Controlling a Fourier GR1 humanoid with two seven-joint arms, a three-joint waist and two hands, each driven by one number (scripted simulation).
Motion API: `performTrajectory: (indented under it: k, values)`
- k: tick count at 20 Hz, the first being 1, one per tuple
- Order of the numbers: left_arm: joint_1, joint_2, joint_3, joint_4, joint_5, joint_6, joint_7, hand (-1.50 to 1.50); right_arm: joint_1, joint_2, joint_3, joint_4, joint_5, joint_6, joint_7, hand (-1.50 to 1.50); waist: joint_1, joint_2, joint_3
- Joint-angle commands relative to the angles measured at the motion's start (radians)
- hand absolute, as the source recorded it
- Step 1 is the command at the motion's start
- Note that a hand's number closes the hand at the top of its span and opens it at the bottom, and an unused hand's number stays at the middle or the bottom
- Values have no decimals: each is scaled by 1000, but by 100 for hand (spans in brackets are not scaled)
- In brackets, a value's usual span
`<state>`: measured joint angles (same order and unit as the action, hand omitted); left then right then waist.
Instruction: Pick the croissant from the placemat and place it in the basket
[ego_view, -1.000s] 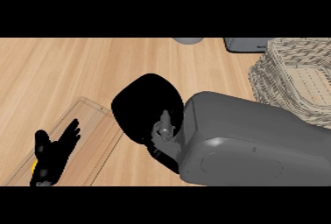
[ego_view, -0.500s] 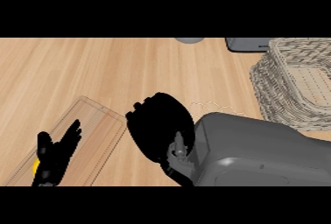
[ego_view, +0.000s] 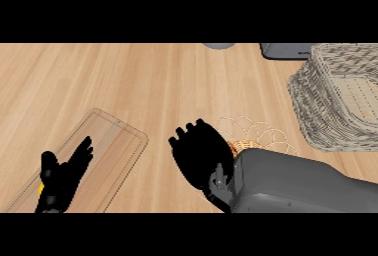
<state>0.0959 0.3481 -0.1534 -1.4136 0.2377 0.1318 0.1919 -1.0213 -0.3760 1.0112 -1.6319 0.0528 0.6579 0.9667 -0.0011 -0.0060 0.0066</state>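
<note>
The fingers (ego_view: 193, 131) of the robot's black right hand (ego_view: 201, 159) are straight and released, pointing toward 12 o'clock, and they grasp nothing. The hand lies flat and low over the pale wooden desk (ego_view: 148, 80), with its broad grey forearm (ego_view: 295, 182) coming in from 4 o'clock. Just beside the hand's edge, at its 3 o'clock, a small golden-brown croissant (ego_view: 241, 146) shows as an orange patch, mostly hidden between the hand and the forearm. Whether the hand touches it cannot be told. The croissant lies on a thin round placemat of pale looped wire (ego_view: 255, 129), whose rings spread toward 1 o'clock from the hand.

Well apart from the croissant, at 2 o'clock, stands the large grey woven wicker basket (ego_view: 325, 115) against the view's right edge; nothing shows inside the part that is in view. At 11 o'clock of the basket a dark grey flat object (ego_view: 284, 50) is cut off by the view's top edge, and next to it, at 9 o'clock, a small grey rounded object (ego_view: 219, 45).

The black left hand (ego_view: 63, 175) rests at 8 o'clock near the lower edge, fingers relaxed and up, over a clear rectangular tray (ego_view: 111, 145) that lies slantwise on the desk. A small yellow spot (ego_view: 40, 189) shows at the hand's left side.
</note>
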Motion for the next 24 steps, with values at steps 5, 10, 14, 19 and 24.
performTrajectory:
  k: [5,10,14,19,24]
  values:
    - [48,-51,-42,7,-47,28,32,0,127,-5,9,25,168,6,7,-150,5,5,-6]
    - [-10,-35,17,63,-35,-4,17,0,234,-9,29,42,310,-32,-124,-150,4,8,-6]
    - [18,-31,16,65,-34,-33,10,0,303,42,68,88,407,-82,-125,-150,5,8,-7]
    - [31,-41,16,-6,-49,-7,78,0,324,-36,-8,101,479,-76,-270,-150,6,7,-6]
    - [26,-53,26,-15,-72,-18,73,0,339,42,-61,147,546,-31,-310,-150,6,6,-6]
